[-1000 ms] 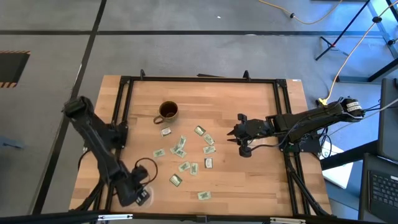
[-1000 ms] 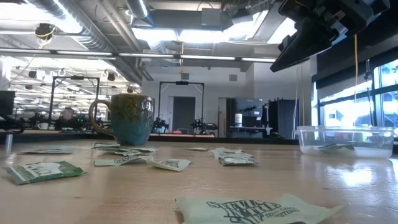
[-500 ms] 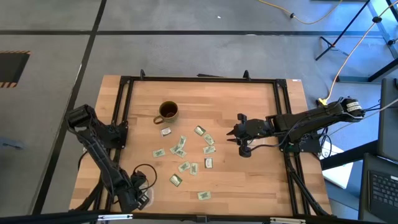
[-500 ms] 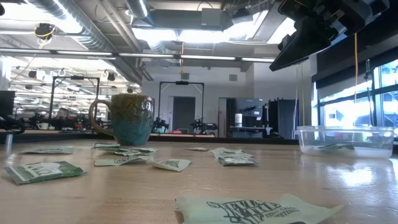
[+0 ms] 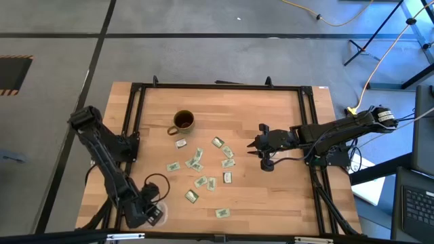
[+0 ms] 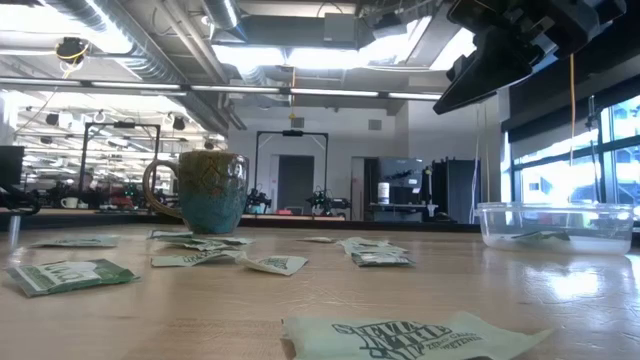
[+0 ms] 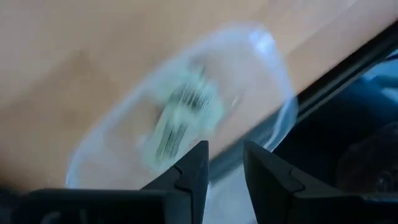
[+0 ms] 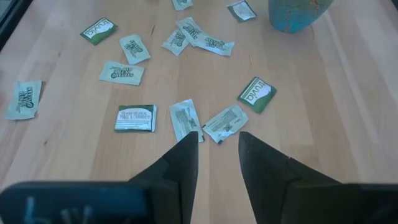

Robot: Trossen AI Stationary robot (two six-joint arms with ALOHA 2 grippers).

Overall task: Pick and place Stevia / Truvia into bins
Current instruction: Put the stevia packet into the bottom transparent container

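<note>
The Stevia / Truvia sachets (image 5: 201,169) lie scattered mid-tabletop (image 5: 285,196), below the mug (image 5: 183,121). Over the last second only the left arm has swung; its gripper (image 7: 224,169), fingers a narrow gap apart and empty, hangs over a bin (image 7: 186,118) at lower left. That bin seems to hold a sachet already, though blur makes this uncertain. The right gripper (image 8: 217,149), slightly parted and empty, hovers unchanged right of the scatter. Only the low view shows the second bin (image 6: 555,226).
</note>
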